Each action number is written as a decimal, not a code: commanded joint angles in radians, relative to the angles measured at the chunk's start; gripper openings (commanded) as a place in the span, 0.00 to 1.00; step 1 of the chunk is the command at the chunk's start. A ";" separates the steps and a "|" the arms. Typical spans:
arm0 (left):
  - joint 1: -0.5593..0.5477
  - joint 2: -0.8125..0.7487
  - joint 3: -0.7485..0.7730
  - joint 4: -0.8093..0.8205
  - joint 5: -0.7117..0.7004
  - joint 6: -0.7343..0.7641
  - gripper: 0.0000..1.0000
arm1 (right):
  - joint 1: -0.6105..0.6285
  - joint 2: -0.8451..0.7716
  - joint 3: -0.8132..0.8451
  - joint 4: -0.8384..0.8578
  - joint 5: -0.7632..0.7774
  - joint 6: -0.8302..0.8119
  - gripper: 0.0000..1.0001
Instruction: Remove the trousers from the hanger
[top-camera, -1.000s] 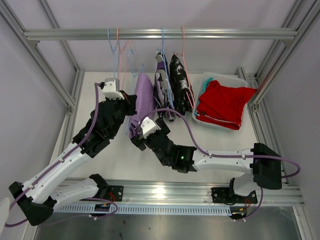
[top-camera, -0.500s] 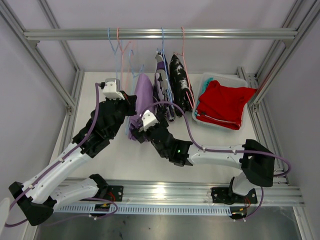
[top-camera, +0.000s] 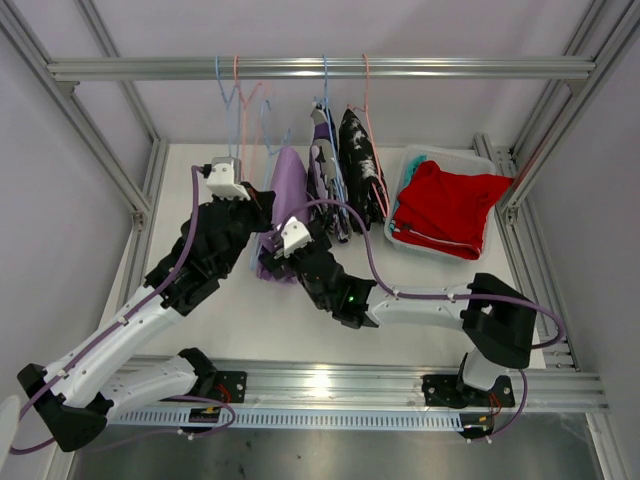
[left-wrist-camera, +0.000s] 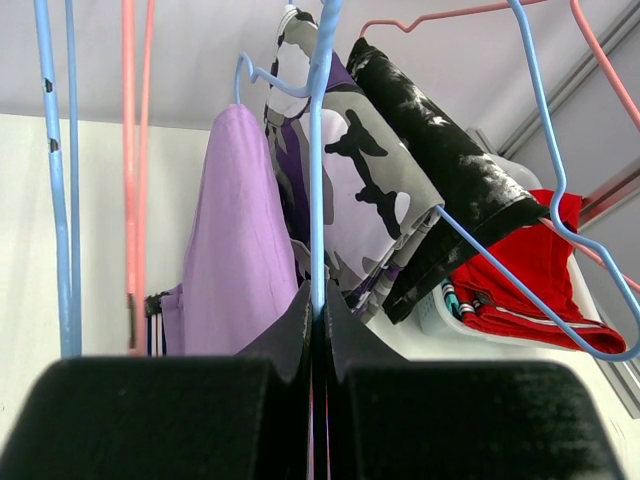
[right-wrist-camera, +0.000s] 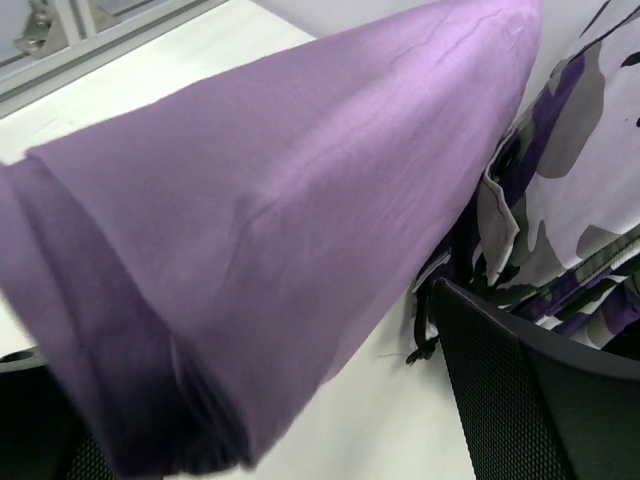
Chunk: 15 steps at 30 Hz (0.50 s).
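The lilac trousers (top-camera: 284, 195) hang folded over a blue hanger (top-camera: 263, 125). My left gripper (top-camera: 250, 200) is shut on that hanger's wire (left-wrist-camera: 318, 200), with the lilac trousers (left-wrist-camera: 240, 250) just right of it. My right gripper (top-camera: 280, 255) is open at the trousers' lower end. In the right wrist view the lilac cloth (right-wrist-camera: 280, 230) lies across the right gripper (right-wrist-camera: 240, 340), and the left finger is hidden under it. The print trousers (top-camera: 325, 185) and the black blotched trousers (top-camera: 360, 165) hang to the right. The red trousers (top-camera: 447, 205) lie on the teal ones (top-camera: 418, 160).
A white bin (top-camera: 440, 250) at the back right holds the red and teal trousers. Empty blue and pink hangers (top-camera: 232, 100) hang from the top rail (top-camera: 450, 68). Frame posts stand at both sides.
My right arm has swung left and forward, bringing its gripper up against the lower end of the lilac trousers. My left arm and the hanger have stayed put.
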 joint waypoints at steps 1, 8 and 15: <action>-0.009 -0.030 0.015 0.076 0.013 0.022 0.00 | 0.003 0.044 0.039 0.163 0.064 -0.056 0.96; -0.009 -0.029 0.018 0.076 0.007 0.028 0.00 | 0.005 0.093 0.054 0.236 0.106 -0.123 0.77; -0.009 -0.027 0.017 0.076 0.010 0.031 0.00 | -0.012 0.095 0.059 0.220 0.080 -0.116 0.34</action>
